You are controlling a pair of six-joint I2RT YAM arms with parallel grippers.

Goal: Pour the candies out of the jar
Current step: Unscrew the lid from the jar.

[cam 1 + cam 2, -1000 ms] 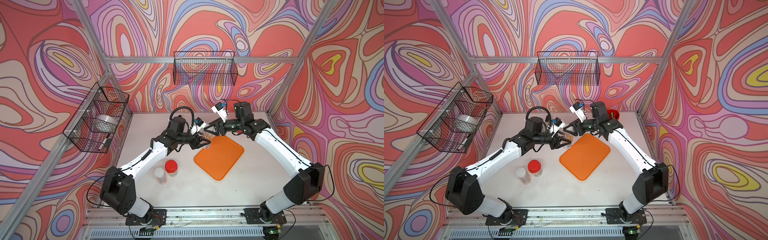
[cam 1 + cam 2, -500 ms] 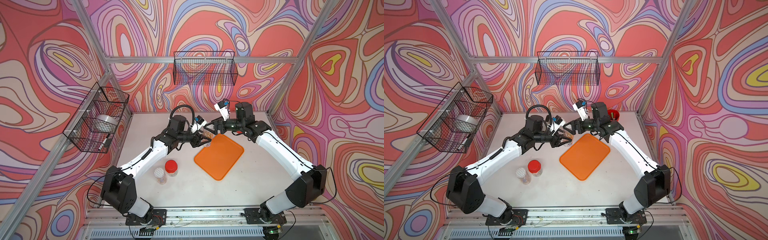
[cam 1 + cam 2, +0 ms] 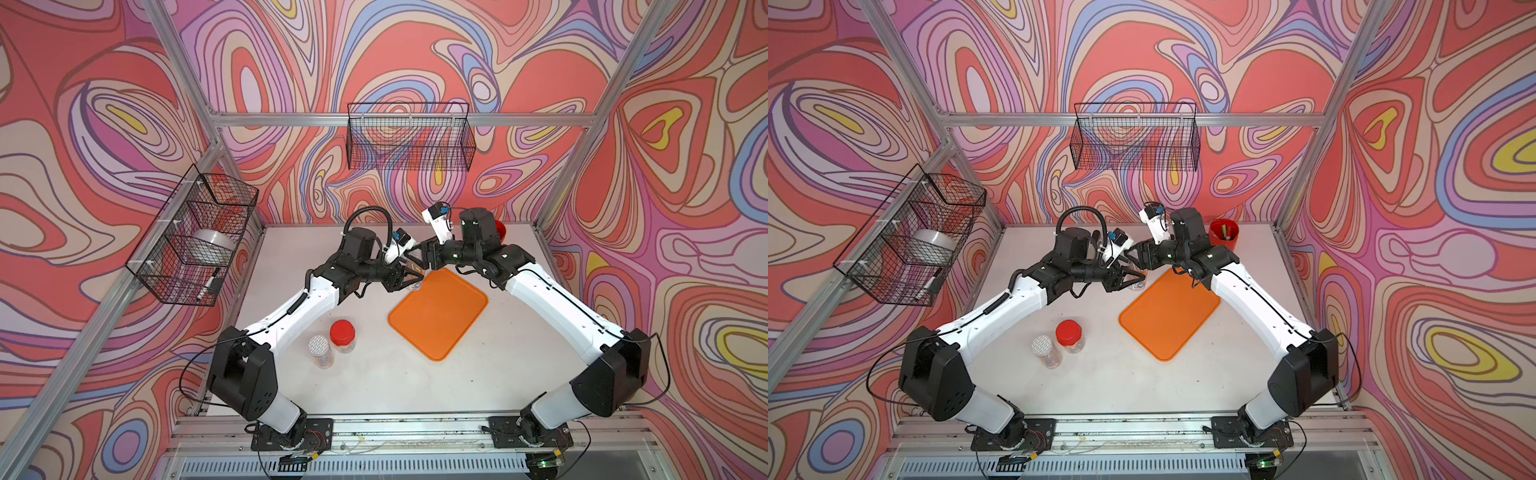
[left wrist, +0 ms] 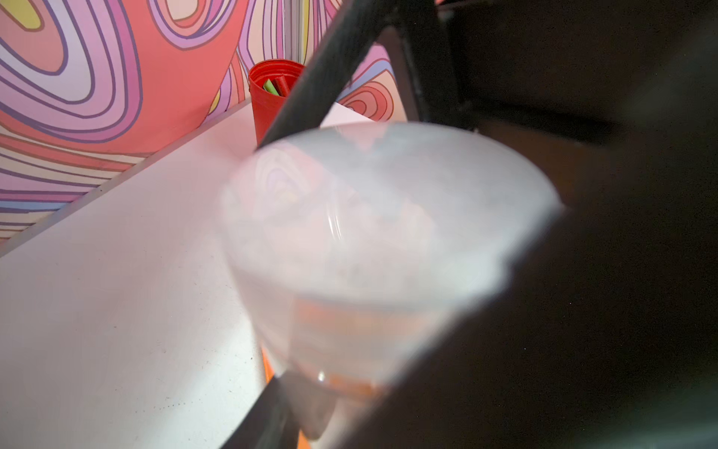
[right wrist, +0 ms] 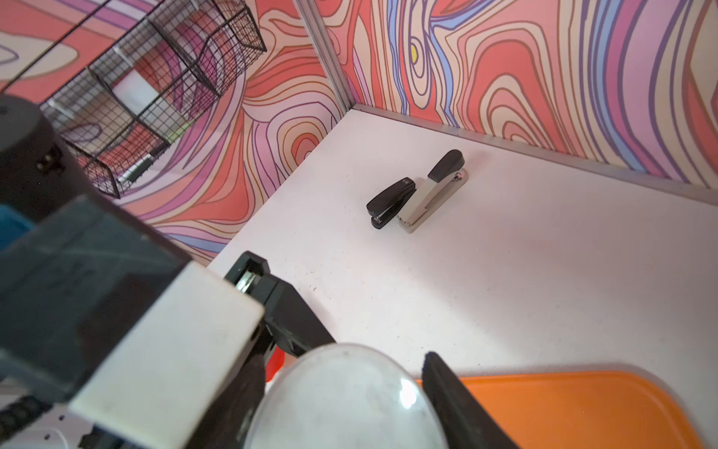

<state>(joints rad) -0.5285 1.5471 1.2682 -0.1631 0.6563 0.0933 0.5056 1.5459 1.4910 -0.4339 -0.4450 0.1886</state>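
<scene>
A small clear jar [image 3: 416, 279] [image 3: 1137, 281] hangs above the far corner of the orange tray [image 3: 440, 316] [image 3: 1170, 316]. My left gripper [image 3: 410, 277] [image 3: 1130, 279] [image 4: 272, 260] is shut on its body. My right gripper [image 3: 420, 266] [image 3: 1138, 262] [image 5: 342, 373] comes from the opposite side, with its fingers still closing around the jar's rounded clear end [image 5: 345, 396]. The jar [image 4: 380, 248] is blurred in the left wrist view. Only faint orange and pale smudges show inside it, so the candies cannot be made out.
A red-lidded jar [image 3: 343, 334] and a white-lidded jar [image 3: 320, 350] stand left of the tray. A red cup of pens [image 3: 1224, 235] [image 4: 272, 93] stands at the back right, and two staplers [image 5: 419, 194] lie near the back left corner. Wire baskets [image 3: 409, 139] [image 3: 195, 237] hang on the walls.
The right wrist has turned at the jar's end. The left arm has kept the jar in nearly the same place.
</scene>
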